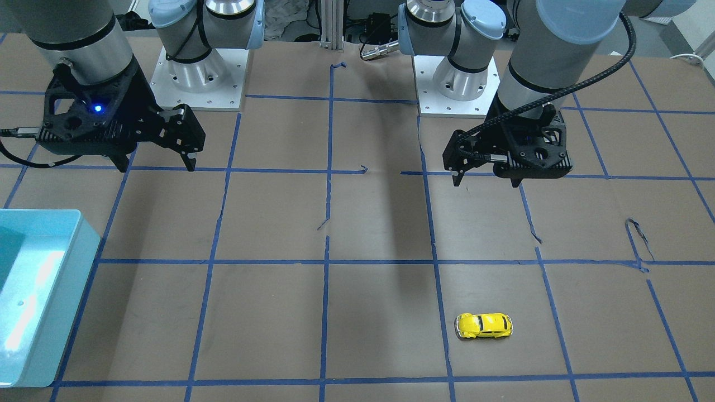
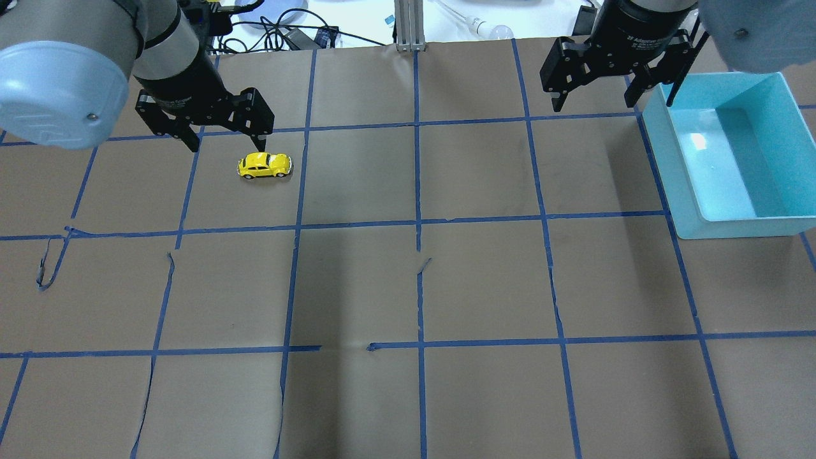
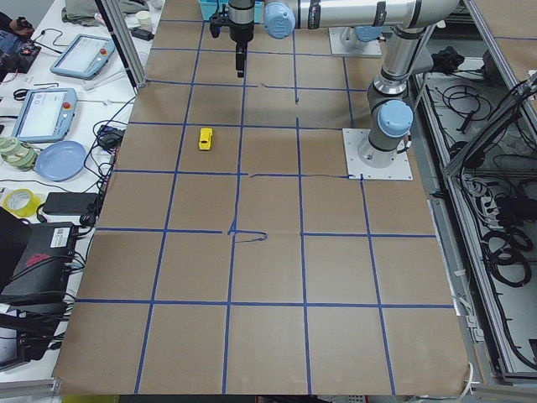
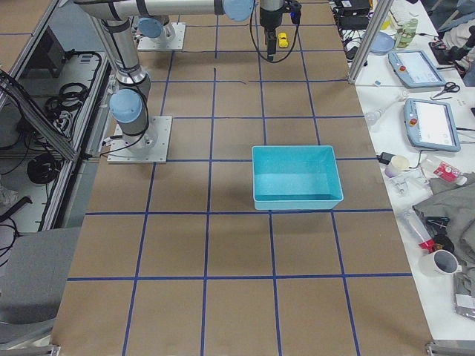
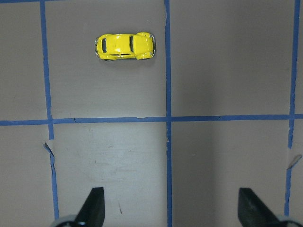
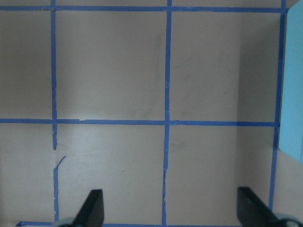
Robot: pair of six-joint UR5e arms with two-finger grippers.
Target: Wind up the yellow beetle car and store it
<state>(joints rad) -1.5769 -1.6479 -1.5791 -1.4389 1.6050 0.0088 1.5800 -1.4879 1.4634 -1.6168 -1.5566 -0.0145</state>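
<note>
The yellow beetle car stands on its wheels on the brown paper table, on my left side toward the far edge. It also shows in the front view and the left wrist view. My left gripper is open and empty. It hangs above the table, beside the car and apart from it; in the front view it is well nearer my base. My right gripper is open and empty, raised next to the teal bin.
The teal bin is empty and stands on my right side. Blue tape lines grid the table, with a few torn strips. The arm bases stand at the table's near edge. Tablets and clutter lie on a side table.
</note>
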